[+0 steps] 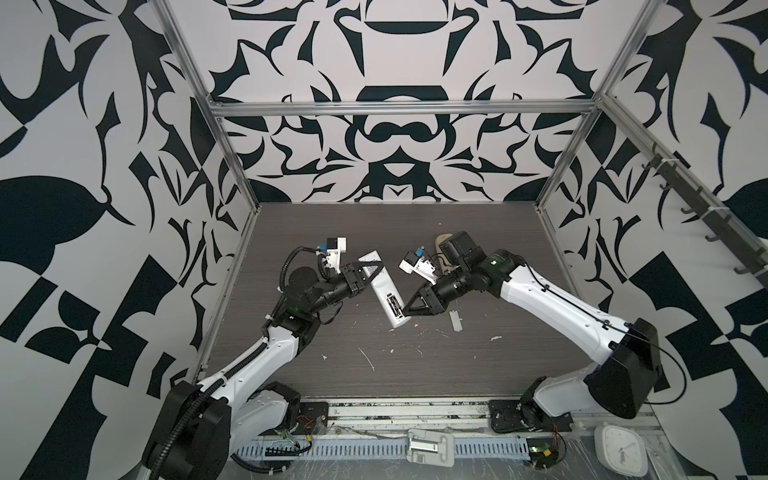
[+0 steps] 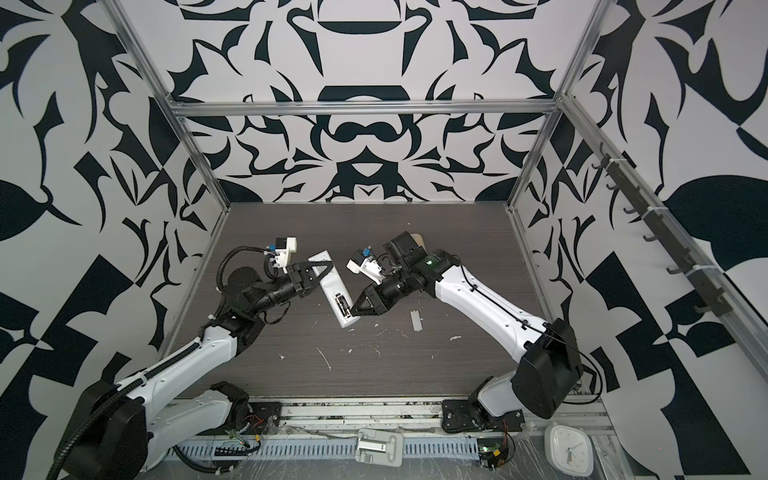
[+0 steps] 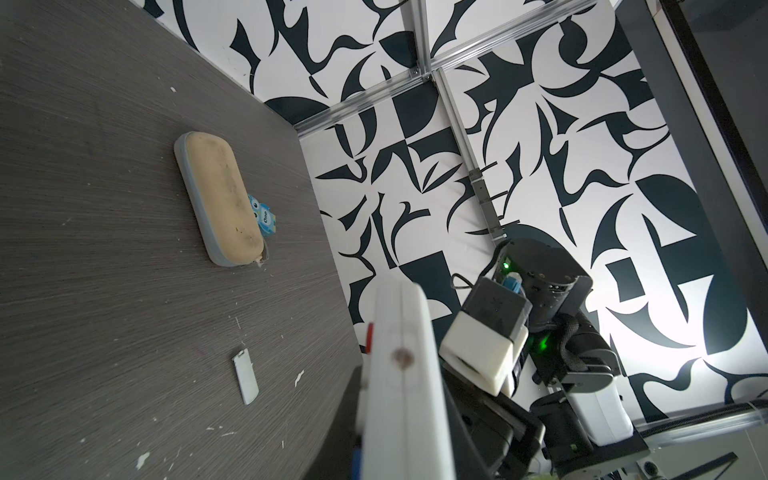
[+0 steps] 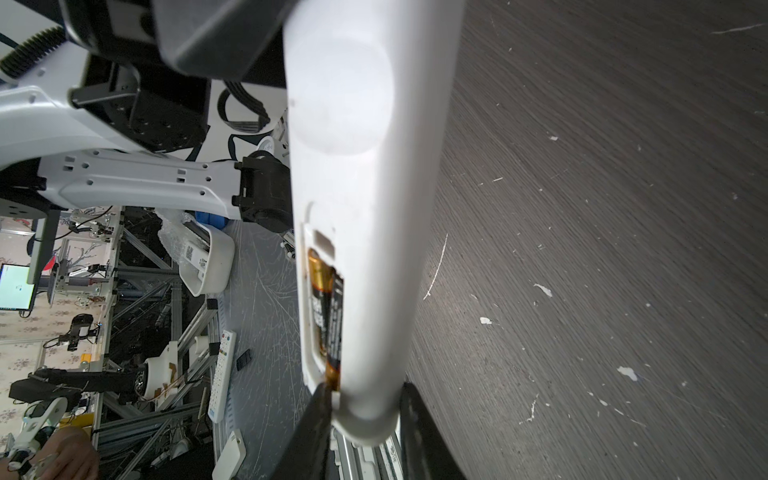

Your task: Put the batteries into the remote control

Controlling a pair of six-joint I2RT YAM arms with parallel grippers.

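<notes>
clamping remote control [image 1: 388, 299]: left gripper [image 1: 371, 274]; right gripper [image 1: 402, 311] narrow, straddling its batteries [image 4: 327, 316] end, grip unclear.

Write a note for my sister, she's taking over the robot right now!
Left gripper: shut on the remote control, at its far end.
Right gripper: fingers either side of its near end; grip unclear.
Batteries: both in the remote's open back, seating unclear.
Cover: off, lying on the table.
Done: batteries in. Left: check they sit flat, probably refit cover.
</notes>
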